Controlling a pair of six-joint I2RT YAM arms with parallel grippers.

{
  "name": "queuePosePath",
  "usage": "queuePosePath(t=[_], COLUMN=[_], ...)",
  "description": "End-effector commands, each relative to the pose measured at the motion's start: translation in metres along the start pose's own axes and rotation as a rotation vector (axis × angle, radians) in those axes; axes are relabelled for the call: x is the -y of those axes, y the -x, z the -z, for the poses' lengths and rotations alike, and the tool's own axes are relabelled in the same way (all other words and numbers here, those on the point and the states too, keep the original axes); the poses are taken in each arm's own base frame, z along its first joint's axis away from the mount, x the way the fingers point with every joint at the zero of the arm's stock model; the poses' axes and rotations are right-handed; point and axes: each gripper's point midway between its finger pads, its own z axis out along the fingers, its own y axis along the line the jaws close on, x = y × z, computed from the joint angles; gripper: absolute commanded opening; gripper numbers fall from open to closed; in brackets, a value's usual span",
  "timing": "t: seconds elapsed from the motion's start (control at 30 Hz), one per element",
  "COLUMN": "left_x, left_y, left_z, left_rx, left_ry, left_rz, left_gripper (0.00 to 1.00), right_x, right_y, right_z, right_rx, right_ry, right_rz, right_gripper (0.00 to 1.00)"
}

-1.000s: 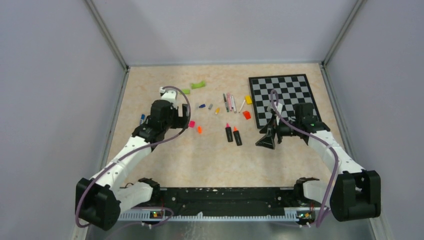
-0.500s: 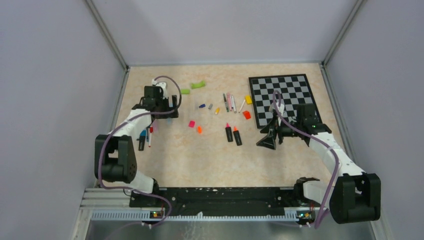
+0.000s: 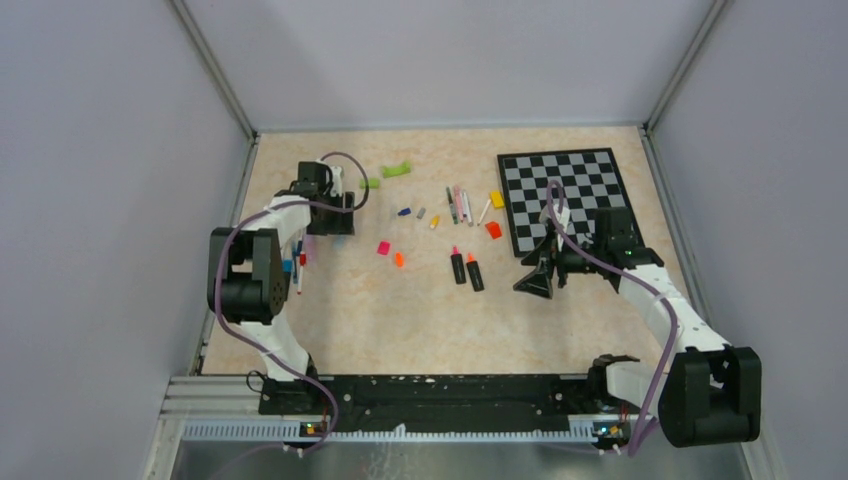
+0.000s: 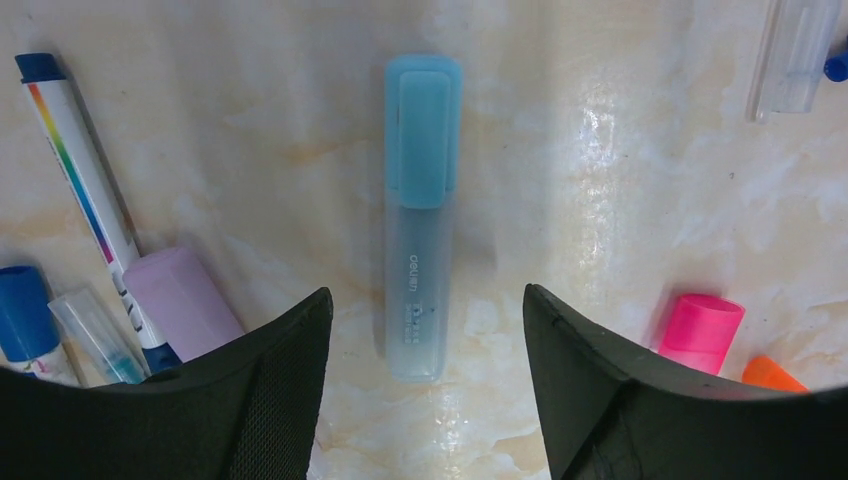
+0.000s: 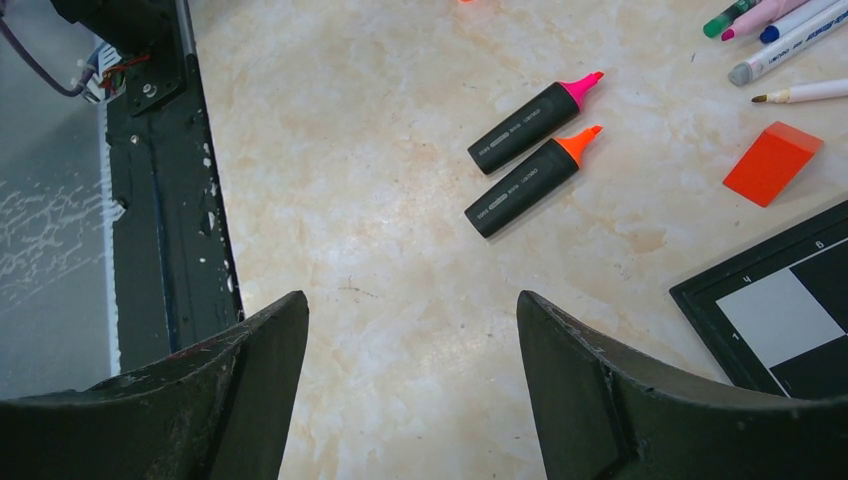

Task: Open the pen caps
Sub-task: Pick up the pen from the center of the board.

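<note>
In the left wrist view a pale blue highlighter [image 4: 420,270] lies on the table, its cyan cap [image 4: 423,130] on and pointing away. My left gripper [image 4: 427,300] hangs open over its near end, a finger on each side, touching nothing. A purple cap [image 4: 180,300], a rainbow-striped pen [image 4: 85,190], a pink cap [image 4: 702,333] and an orange cap [image 4: 775,375] lie around it. From above, the left gripper [image 3: 332,226] is at the far left. My right gripper [image 5: 412,300] is open and empty over bare table, near two uncapped black highlighters [image 5: 525,150].
A chessboard [image 3: 570,195] covers the back right, its corner [image 5: 780,310] close to the right gripper. An orange block [image 5: 772,163] and several thin pens [image 3: 460,205] lie left of it. Green curved pieces [image 3: 397,169] sit at the back. The black base rail [image 5: 165,200] runs along the near edge.
My left arm folded back and its gripper moved down and left toward the pens by the left wall; its jaws narrowed slightly. The right arm has not moved.
</note>
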Motion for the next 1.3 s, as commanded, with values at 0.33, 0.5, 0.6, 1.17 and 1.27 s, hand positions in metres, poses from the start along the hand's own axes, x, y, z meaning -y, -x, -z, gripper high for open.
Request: queuePosePath(t=[0.33, 0.5, 0.6, 1.17, 1.27], left_x=[-0.001, -0.003, -0.005, -0.001, 0.005], left_y=[0.012, 0.006, 0.004, 0.023, 0.031], left_z=[-0.016, -0.02, -0.021, 0.013, 0.033], left_rx=[-0.022, -0.042, -0.047, 0.075, 0.143], left_ry=[-0.011, 0.001, 0.007, 0.012, -0.011], left_rz=[-0.02, -0.018, -0.018, -0.006, 0.008], left_gripper=[0.56, 0.42, 0.39, 0.02, 0.0], right_x=[0.0, 0.0, 0.0, -0.002, -0.002], right_y=[0.006, 0.006, 0.006, 0.007, 0.007], right_z=[0.001, 0.002, 0.002, 0.003, 0.003], right_rx=[0.034, 0.034, 0.035, 0.042, 0.044], right_ry=[0.015, 0.014, 0.015, 0.021, 0.022], right_rz=[0.042, 0.044, 0.047, 0.043, 0.044], right_gripper=[0.75, 0.75, 0.75, 0.75, 0.75])
